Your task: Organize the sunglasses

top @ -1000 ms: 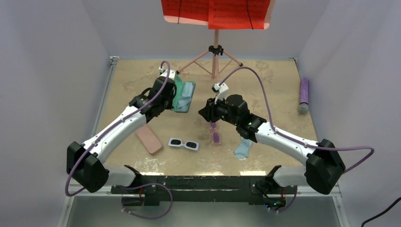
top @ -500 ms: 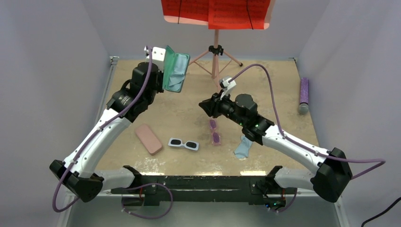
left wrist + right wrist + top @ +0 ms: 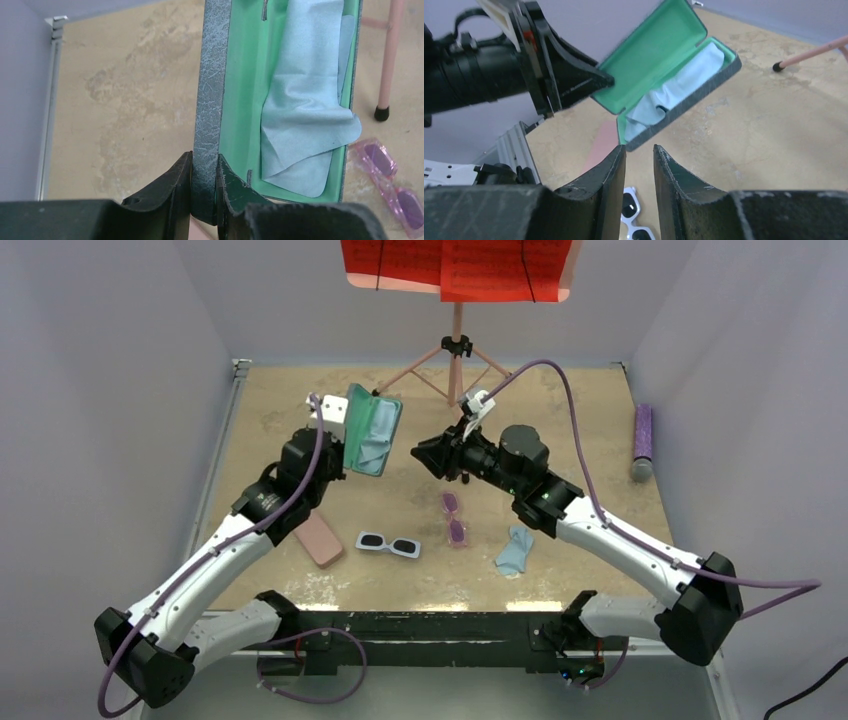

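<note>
My left gripper [image 3: 335, 452] [image 3: 204, 166] is shut on the side wall of an open grey-blue case [image 3: 371, 430] [image 3: 212, 75], held up on edge above the table. Its green lining holds a light blue cloth [image 3: 305, 100]. My right gripper [image 3: 420, 453] [image 3: 639, 150] hovers just right of the case [image 3: 659, 55], jaws a little apart with nothing between them. The white sunglasses [image 3: 388, 544] [image 3: 634, 220] lie near the front centre. The pink-purple sunglasses [image 3: 455, 518] [image 3: 395, 195] lie to their right, below my right wrist.
A closed pink case [image 3: 316, 536] lies left of the white pair. A second light blue cloth [image 3: 515, 550] lies crumpled right of the pink-purple pair. A pink tripod stand [image 3: 456, 350] stands at the back, and a purple cylinder [image 3: 642, 440] lies at the right edge.
My right gripper has risen off the pink-purple sunglasses. My left arm swung the open case up and back, then brought it forward again.
</note>
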Available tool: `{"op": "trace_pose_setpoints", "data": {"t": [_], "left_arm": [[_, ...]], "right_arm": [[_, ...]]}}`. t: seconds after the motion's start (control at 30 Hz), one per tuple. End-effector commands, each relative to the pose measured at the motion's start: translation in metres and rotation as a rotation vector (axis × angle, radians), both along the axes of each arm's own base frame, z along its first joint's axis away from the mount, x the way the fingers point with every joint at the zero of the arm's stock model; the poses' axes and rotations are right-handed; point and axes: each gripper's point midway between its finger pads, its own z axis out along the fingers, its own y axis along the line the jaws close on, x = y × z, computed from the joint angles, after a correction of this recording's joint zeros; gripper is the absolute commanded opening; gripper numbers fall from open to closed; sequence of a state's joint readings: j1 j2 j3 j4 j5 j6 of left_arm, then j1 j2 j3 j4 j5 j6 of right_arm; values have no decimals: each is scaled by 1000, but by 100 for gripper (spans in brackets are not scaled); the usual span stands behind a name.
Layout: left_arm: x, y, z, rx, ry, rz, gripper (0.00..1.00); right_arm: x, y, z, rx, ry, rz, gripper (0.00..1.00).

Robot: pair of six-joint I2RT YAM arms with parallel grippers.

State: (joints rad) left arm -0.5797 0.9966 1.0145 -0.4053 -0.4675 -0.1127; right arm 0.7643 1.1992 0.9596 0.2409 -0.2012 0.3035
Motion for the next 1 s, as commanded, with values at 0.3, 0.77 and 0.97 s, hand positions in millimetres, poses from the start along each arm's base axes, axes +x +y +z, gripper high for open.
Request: {"op": "trace_pose_setpoints", "data": {"t": [0.3, 0.77, 0.97], "left_arm": [[13, -15, -13, -187, -120, 125, 0], [10, -17, -24, -149, -86, 136, 0], [10, -20, -26, -146, -76, 119, 0]], "right_arm": [[15, 40, -50, -8, 379, -58, 30], [45, 42, -68, -55, 495, -221, 29], [51, 45, -63, -52, 490, -231, 29]]}}
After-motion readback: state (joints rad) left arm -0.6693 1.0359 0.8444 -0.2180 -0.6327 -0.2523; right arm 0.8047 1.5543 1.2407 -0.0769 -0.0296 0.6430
